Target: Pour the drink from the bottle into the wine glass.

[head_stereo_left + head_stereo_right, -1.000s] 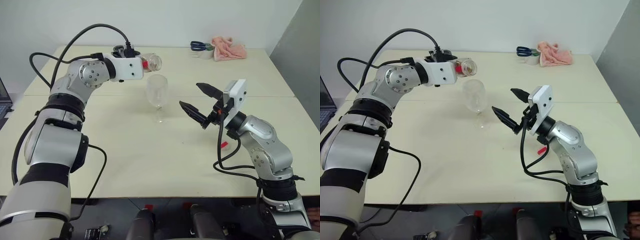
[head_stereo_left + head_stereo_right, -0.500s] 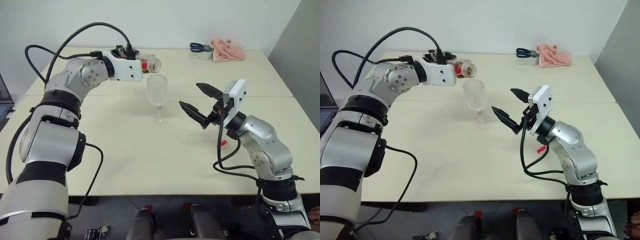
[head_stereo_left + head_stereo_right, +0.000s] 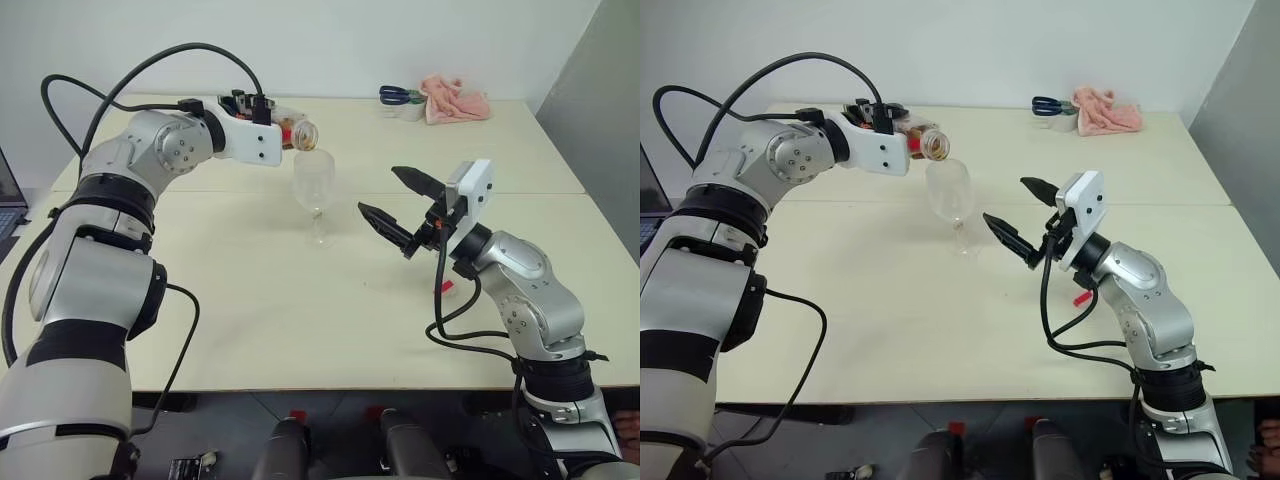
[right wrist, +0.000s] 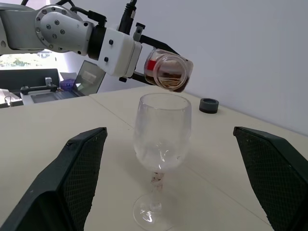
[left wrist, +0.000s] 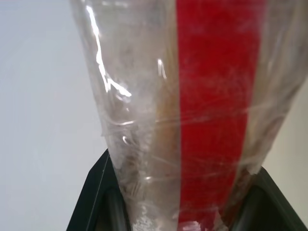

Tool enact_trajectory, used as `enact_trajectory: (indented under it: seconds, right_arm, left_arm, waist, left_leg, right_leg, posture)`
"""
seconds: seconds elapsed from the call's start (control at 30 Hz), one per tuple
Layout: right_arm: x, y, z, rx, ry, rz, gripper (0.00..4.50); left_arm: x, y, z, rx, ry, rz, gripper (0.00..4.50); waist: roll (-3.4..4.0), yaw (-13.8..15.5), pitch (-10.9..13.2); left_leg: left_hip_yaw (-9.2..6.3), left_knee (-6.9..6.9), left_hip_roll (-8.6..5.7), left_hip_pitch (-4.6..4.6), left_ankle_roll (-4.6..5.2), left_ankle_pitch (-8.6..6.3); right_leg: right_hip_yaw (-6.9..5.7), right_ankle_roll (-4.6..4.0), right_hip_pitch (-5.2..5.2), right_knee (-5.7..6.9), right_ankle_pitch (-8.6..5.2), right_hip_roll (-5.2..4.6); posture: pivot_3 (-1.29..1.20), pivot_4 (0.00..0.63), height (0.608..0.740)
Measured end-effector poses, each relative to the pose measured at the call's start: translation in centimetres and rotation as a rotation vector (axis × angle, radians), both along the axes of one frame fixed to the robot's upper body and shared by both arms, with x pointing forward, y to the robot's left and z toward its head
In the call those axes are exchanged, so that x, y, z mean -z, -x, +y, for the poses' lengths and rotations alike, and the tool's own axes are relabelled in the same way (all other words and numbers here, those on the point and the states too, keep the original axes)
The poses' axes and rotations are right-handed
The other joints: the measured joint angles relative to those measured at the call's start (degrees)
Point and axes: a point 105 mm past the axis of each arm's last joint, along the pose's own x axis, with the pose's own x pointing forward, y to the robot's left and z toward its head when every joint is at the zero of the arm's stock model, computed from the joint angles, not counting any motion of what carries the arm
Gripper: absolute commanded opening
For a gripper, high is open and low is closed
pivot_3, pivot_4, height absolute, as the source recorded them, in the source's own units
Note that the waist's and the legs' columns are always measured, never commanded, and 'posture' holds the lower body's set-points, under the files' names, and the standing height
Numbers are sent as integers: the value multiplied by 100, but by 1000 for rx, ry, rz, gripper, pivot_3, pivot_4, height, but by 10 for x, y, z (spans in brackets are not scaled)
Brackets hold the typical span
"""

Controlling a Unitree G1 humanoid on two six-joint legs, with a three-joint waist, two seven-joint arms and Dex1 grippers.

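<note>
The clear wine glass (image 3: 314, 184) stands upright at the middle of the table. My left gripper (image 3: 268, 112) is shut on the bottle (image 3: 300, 133), which lies tipped on its side with its open mouth just above the glass's far rim. In the left wrist view the bottle's red label strip (image 5: 216, 110) sits between the black fingers (image 5: 91, 207). Amber drink (image 4: 166, 79) lies at the bottle's mouth in the right wrist view; the glass (image 4: 161, 130) looks almost empty. My right gripper (image 3: 377, 190) is open, held above the table just right of the glass and pointing at it.
A pink cloth (image 3: 456, 98) and blue-handled scissors (image 3: 398, 94) lie at the far right of the table. A small dark round cap (image 4: 209, 105) sits behind the glass. A small red item (image 3: 448, 289) lies by my right arm. A laptop (image 3: 5, 190) is at the left edge.
The left wrist has rolled, tipping the bottle's mouth lower and closer over the glass rim. The right arm has stayed still.
</note>
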Motion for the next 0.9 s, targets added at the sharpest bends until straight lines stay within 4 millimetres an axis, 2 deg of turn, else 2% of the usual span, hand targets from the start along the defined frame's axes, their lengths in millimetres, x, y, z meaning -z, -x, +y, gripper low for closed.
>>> enact_trajectory:
  seconds: [0.9]
  right_arm:
    - [4,2,0,-15,5,10,4500]
  left_arm:
    - [-13,0,2,-5,-86,-72,1754]
  waist:
    - [0,-2,0]
  left_leg:
    - [1,1,0,-1,0,0]
  right_leg:
    - [0,0,0,0,0,0]
  posture:
    - [0,150,740]
